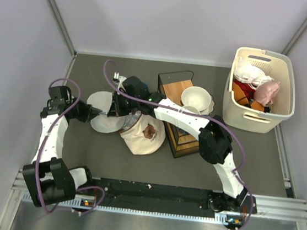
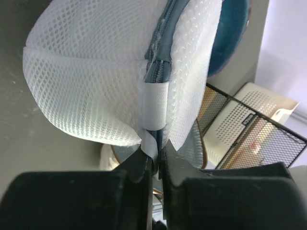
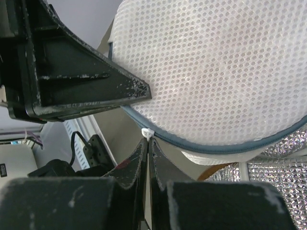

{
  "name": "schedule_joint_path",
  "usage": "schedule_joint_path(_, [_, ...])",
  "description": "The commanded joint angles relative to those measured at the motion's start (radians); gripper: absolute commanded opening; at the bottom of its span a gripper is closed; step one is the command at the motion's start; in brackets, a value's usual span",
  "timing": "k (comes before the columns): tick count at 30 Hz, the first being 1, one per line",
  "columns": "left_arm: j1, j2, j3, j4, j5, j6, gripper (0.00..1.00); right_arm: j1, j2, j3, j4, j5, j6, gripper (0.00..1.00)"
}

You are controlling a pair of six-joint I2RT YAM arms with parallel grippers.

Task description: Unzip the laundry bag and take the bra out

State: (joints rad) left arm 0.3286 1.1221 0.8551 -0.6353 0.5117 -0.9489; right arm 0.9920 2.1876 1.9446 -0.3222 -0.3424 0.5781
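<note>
The laundry bag (image 1: 101, 121) is a white mesh pouch with a grey-blue zipper (image 2: 163, 43), held up left of centre above the dark table. My left gripper (image 1: 93, 112) meets it from the left. In the left wrist view that gripper (image 2: 154, 152) is shut on the white fabric tab (image 2: 154, 108) at the zipper's end. My right gripper (image 1: 115, 106) reaches over from the right. In the right wrist view it (image 3: 148, 141) is shut on the small white zipper pull (image 3: 147, 132) at the bag's (image 3: 216, 72) seam. The bra is hidden.
A cream foil-lined bag with a brown mark (image 1: 144, 136) lies to the right of the laundry bag. Behind it stands a black wire rack with a wooden box (image 1: 178, 115) and a white bowl (image 1: 195, 97). A beige slotted basket (image 1: 283, 74) of clothes sits at the far right.
</note>
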Motion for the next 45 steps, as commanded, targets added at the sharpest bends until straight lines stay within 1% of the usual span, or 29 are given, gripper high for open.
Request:
schedule_joint_path(1, [0.006, 0.015, 0.071, 0.011, -0.047, 0.012, 0.00, 0.004, -0.029, -0.019, 0.040, 0.017, -0.030, 0.00])
schedule_joint_path(7, [0.038, 0.019, 0.137, -0.053, -0.061, 0.062, 0.00, -0.016, -0.101, -0.111, 0.026, 0.062, -0.089, 0.00])
schedule_joint_path(11, [0.069, 0.022, 0.173, -0.069, -0.033, 0.102, 0.00, -0.042, -0.150, -0.165, 0.020, 0.083, -0.115, 0.00])
schedule_joint_path(16, [0.112, 0.047, 0.212, -0.067, 0.013, 0.168, 0.00, -0.046, -0.241, -0.222, 0.015, 0.105, -0.171, 0.00])
schedule_joint_path(19, [0.115, 0.093, 0.249, -0.064, 0.040, 0.212, 0.00, -0.038, -0.276, -0.223, 0.017, 0.068, -0.185, 0.00])
schedule_joint_path(22, [0.115, 0.157, 0.282, -0.044, 0.063, 0.226, 0.00, -0.012, -0.293, -0.204, 0.017, 0.039, -0.195, 0.00])
schedule_joint_path(26, [0.116, 0.232, 0.300, -0.003, 0.080, 0.220, 0.00, 0.019, -0.252, -0.150, 0.026, -0.010, -0.179, 0.00])
schedule_joint_path(28, [0.115, 0.271, 0.308, 0.006, 0.076, 0.228, 0.13, 0.028, -0.221, -0.113, 0.026, -0.035, -0.164, 0.00])
schedule_joint_path(30, [0.115, 0.295, 0.311, 0.005, 0.096, 0.237, 0.29, 0.031, -0.171, -0.092, 0.029, -0.037, -0.152, 0.00])
schedule_joint_path(31, [0.115, 0.298, 0.309, 0.005, 0.105, 0.245, 0.40, 0.031, -0.155, -0.070, 0.028, -0.037, -0.146, 0.00])
schedule_joint_path(33, [0.115, 0.280, 0.305, 0.000, 0.111, 0.251, 0.52, 0.031, -0.111, -0.053, 0.028, -0.037, -0.135, 0.00])
schedule_joint_path(34, [0.115, 0.268, 0.306, -0.018, 0.105, 0.262, 0.61, 0.031, -0.098, -0.040, 0.028, -0.044, -0.129, 0.00])
schedule_joint_path(35, [0.116, 0.236, 0.305, -0.026, 0.100, 0.268, 0.76, 0.030, -0.091, -0.035, 0.026, -0.044, -0.126, 0.00])
schedule_joint_path(36, [0.115, 0.219, 0.306, -0.039, 0.085, 0.272, 0.82, 0.031, -0.082, -0.032, 0.028, -0.046, -0.121, 0.00])
schedule_joint_path(37, [0.115, 0.197, 0.305, -0.068, 0.080, 0.279, 0.87, 0.030, -0.080, -0.032, 0.028, -0.046, -0.118, 0.00])
schedule_joint_path(38, [0.116, 0.155, 0.294, -0.076, 0.080, 0.279, 0.93, 0.031, -0.081, -0.033, 0.026, -0.044, -0.119, 0.00])
schedule_joint_path(42, [0.115, 0.042, 0.231, -0.107, 0.079, 0.269, 0.94, 0.028, -0.088, -0.058, 0.028, -0.037, -0.116, 0.00])
schedule_joint_path(44, [0.115, -0.019, 0.161, -0.113, 0.086, 0.234, 0.93, 0.028, -0.097, -0.062, 0.029, -0.035, -0.119, 0.00])
schedule_joint_path(45, [0.116, -0.040, 0.130, -0.097, 0.100, 0.216, 0.91, 0.027, -0.098, -0.067, 0.029, -0.033, -0.119, 0.00])
